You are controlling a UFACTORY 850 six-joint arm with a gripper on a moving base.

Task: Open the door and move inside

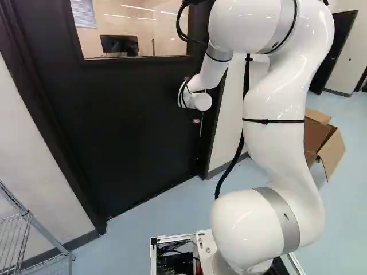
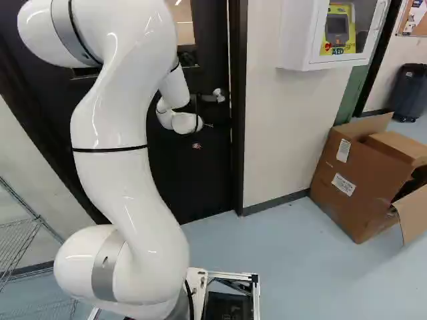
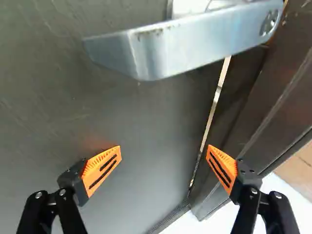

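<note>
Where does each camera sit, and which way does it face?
Left base view: on the base, behind the arm, to its left; faces the door, slightly down; arm shows.
Right base view: behind, to its right; same aim; arm shows.
Wrist view: on the wrist, facing the handle; open gripper shows.
Base views share door, arm, box.

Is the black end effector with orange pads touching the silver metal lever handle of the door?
Apart. In the wrist view, the dark door shows plainly between the handle and the open end effector.
</note>
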